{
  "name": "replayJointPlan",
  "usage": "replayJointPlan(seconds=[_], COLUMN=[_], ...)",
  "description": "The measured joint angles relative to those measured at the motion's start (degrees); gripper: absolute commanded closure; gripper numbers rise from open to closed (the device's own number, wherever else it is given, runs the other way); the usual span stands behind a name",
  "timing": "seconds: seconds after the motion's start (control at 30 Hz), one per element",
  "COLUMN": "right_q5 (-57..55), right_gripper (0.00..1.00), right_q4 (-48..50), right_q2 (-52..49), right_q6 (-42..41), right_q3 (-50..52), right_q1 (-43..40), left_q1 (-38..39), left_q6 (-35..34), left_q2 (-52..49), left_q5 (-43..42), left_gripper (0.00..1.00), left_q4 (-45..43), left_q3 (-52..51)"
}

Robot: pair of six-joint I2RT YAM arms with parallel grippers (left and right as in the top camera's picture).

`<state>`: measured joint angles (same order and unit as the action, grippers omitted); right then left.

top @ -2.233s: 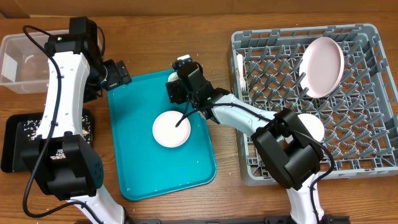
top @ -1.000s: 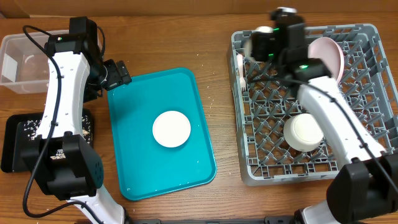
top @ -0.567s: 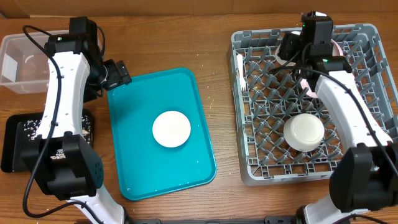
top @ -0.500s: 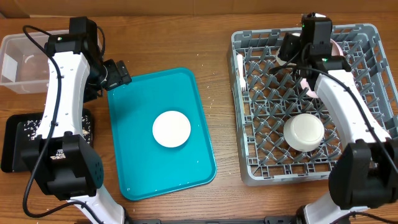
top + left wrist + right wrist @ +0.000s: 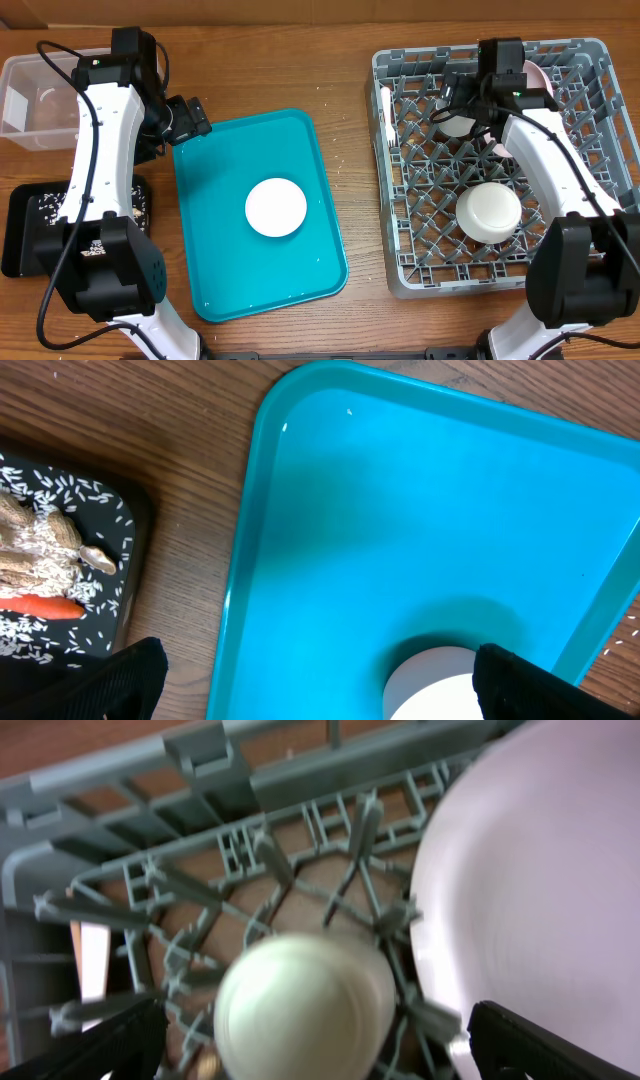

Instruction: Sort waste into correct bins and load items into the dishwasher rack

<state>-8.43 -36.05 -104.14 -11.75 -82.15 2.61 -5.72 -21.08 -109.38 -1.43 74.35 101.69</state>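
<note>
Far left on tabletop: one clear tub, one black tray holding rice and one carrot. Left pincer spread wide above teal tray; one bowl on it. Rack: one fork, one upturned bowl, one plate partly behind right arm. Right pincer wide, straddling one cup, not touching.

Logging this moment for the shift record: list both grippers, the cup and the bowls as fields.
left gripper: open, empty, over teal tray left edge
right gripper: open, fingers either side of cup
cup: among pegs of rack, beside pink plate
first bowl: in rack
second bowl: on teal tray
</note>
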Motion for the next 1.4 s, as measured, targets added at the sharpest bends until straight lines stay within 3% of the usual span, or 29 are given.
replayJointPlan(seconds=[0.1,0.3,0.43,0.63,0.9,1.1,1.4], right_q5=[4.61,26.08,33.66,31.23,28.81,27.91,20.44], right_gripper=[0.00,0.00,0.00,0.00,0.03,0.04,0.14], right_q4=[-3.91,-5.33,-6.32,-12.24,-11.56,-10.01,-9.03], right_q2=[1.79,10.80,15.32,12.94,5.14,-2.86,-13.64], right_q6=[-0.04,-0.20,-0.15,0.68,1.25,1.31,1.90], right_q3=[-1.53,-5.81,-7.30,-7.41,-7.32,-7.32,-7.19], right_q1=[0.00,0.48,5.25,21.77,41.00,47.82,52.63], left_q1=[0.00,0.00,0.00,0.00,0.00,0.00,0.00], left_q6=[0.00,0.00,0.00,0.00,0.00,0.00,0.00], left_q2=[0.00,0.00,0.00,0.00,0.00,0.00,0.00], left_q5=[0.02,0.00,0.00,0.02,0.00,0.00,0.00], left_gripper=[0.00,0.00,0.00,0.00,0.00,0.00,0.00], left_q4=[0.00,0.02,0.00,-0.02,-0.02,0.00,0.00], left_q3=[0.00,0.00,0.00,0.00,0.00,0.00,0.00])
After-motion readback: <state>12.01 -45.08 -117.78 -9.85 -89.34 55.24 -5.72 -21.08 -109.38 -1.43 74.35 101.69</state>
